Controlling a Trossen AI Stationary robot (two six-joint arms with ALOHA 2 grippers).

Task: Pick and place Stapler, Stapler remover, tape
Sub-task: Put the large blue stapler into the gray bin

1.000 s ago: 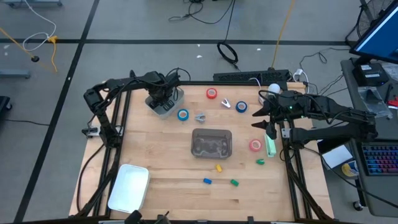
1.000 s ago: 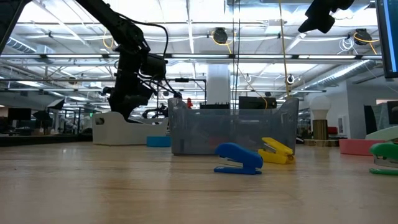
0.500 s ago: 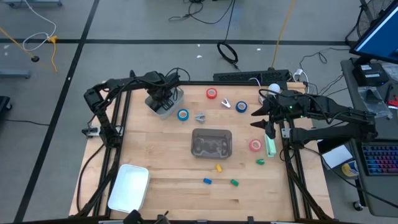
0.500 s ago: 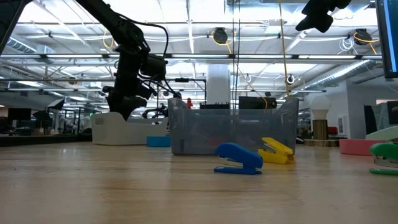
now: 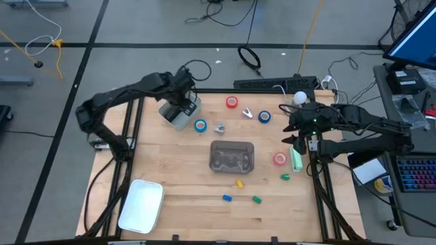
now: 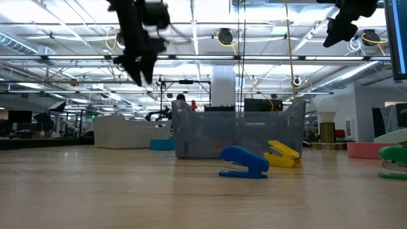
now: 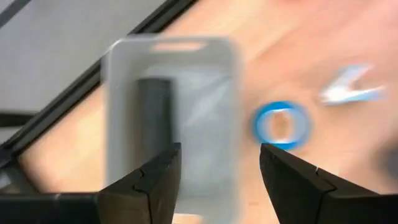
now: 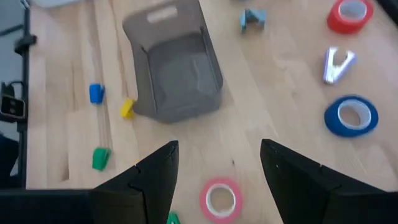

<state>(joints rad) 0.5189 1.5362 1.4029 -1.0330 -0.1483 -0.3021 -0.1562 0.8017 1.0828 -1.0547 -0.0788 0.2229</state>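
Wooden table [image 5: 184, 184] amid grey floor [image 5: 48, 170]

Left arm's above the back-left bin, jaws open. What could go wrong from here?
1. The light blue tape roll lies just beside the grey bin; a descending left gripper may clip the bin wall.
2. The right gripper, also open, hangs above the pink tape roll beside a green stapler, which a descent might nudge.

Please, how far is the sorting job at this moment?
Done: one dark item lies in the grey bin. In hand: nothing; left gripper and right gripper are open and empty. Left: red tape, light blue tape, dark blue tape, pink tape on the table.
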